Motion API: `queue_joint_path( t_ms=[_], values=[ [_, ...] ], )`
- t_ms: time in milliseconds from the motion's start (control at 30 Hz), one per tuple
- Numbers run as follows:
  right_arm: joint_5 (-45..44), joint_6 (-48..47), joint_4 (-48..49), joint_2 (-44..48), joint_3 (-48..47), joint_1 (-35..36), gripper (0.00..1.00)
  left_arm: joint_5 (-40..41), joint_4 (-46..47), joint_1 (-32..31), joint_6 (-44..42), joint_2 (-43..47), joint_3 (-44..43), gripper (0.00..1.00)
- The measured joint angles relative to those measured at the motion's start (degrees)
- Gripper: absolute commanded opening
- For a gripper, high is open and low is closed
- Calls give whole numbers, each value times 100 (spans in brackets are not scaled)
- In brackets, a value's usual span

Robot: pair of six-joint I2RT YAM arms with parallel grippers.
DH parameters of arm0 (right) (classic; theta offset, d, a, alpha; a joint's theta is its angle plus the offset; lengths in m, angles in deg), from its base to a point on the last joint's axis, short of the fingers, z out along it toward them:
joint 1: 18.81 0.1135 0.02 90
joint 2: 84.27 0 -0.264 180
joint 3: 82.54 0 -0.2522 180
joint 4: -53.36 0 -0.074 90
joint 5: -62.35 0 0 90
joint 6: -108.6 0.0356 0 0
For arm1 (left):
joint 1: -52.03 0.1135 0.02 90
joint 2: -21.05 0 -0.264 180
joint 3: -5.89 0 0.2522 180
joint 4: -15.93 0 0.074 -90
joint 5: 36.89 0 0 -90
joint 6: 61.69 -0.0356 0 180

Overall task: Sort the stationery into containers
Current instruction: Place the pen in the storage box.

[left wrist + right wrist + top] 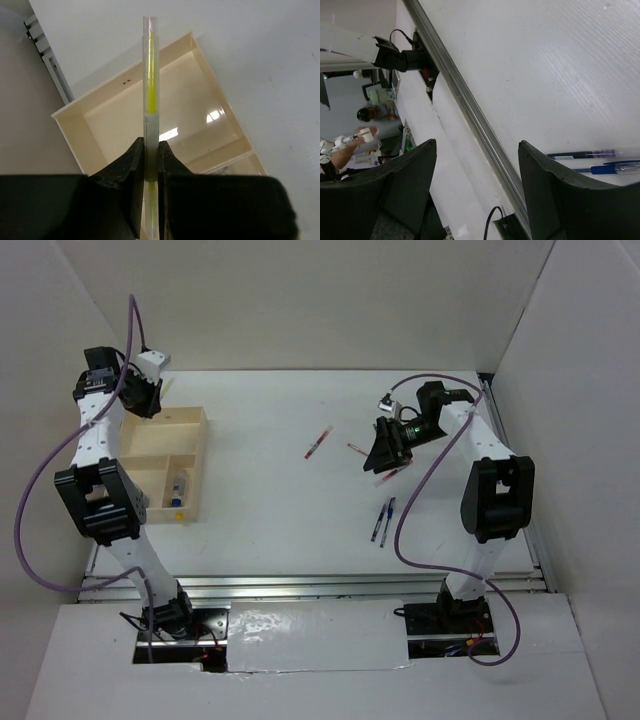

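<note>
My left gripper [141, 397] is shut on a clear yellow pen [150, 90] and holds it above the far large compartment of the light-wood tray [203, 465]; the tray also shows in the left wrist view [75, 135]. A tiny bottle with a blue cap [180, 484] lies in a near compartment. My right gripper [385, 446] is open and empty, raised over the table among red pens [318, 442], [357, 448], [391, 476]. Two dark and blue pens [383, 520] lie nearer the front and also show in the right wrist view [585, 155]. I see no patterned rolls.
White walls close in the table at the back and on both sides. A metal rail [475, 120] runs along the front table edge. A small yellow item [178, 512] lies in the tray's near corner.
</note>
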Motion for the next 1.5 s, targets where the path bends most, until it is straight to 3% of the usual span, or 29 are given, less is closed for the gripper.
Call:
queue_joint_path(
  t_ms=[67, 200, 367, 667, 867, 1000, 1067, 1267, 1367, 1500],
  values=[
    [-7, 2, 57, 24, 63, 4, 72, 37, -61, 155, 98, -431, -391, 0],
    [-26, 2, 144, 35, 166, 11, 72, 201, -85, 111, -232, -625, -271, 4],
    [-57, -2, 168, 35, 243, 7, 72, 179, -208, -133, -1438, -704, -96, 9],
    [-138, -44, 184, 39, 468, -59, 72, 608, -529, -96, -3252, -1550, -699, 14],
    [-354, -17, 229, 39, 557, -118, 72, 796, -435, 50, -3797, -1751, -693, 41],
    [-568, 92, 354, 74, 557, -118, 72, 811, -267, 96, -3814, -1770, -693, 59],
    [-671, 146, 391, 122, 557, -118, 72, 822, -151, 103, -3807, -1770, -693, 77],
    [-828, 286, 452, 330, 568, -118, 72, 640, 101, 92, -3213, -1770, -815, 72],
    [-914, 348, 531, 485, 706, -120, 71, 299, -33, 35, -2046, -1770, -1473, 64],
    [-1005, 439, 592, 697, 824, -181, 71, 133, 74, -398, -695, -1143, -1814, 64]
  ],
)
